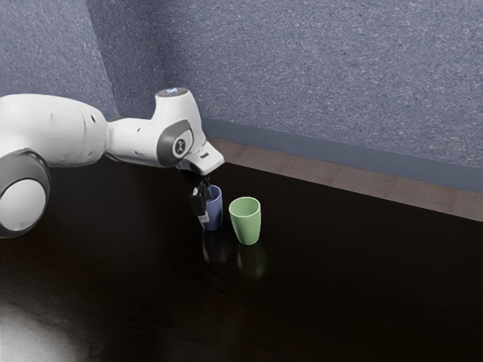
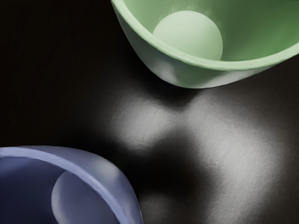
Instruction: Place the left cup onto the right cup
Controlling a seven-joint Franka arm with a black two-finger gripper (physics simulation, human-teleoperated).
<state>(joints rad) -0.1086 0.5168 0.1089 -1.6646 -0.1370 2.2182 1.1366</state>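
My tool (image 1: pixel 198 197) is down at the rim of the pale blue tapered plastic cup (image 1: pixel 214 208), which stands upright on the dark glossy desk (image 1: pixel 339 286). I cannot tell whether the tool grips it. The light green tapered cup (image 1: pixel 245 219) stands just beside it, not touching, toward the exterior view's right. So I judge the carry goes up, then that way.

A bare simulated room, perhaps a lab; speckled blue-grey walls (image 1: pixel 339 60); dark glossy table (image 1: pixel 355 302); brown floor strip (image 1: pixel 377 183).
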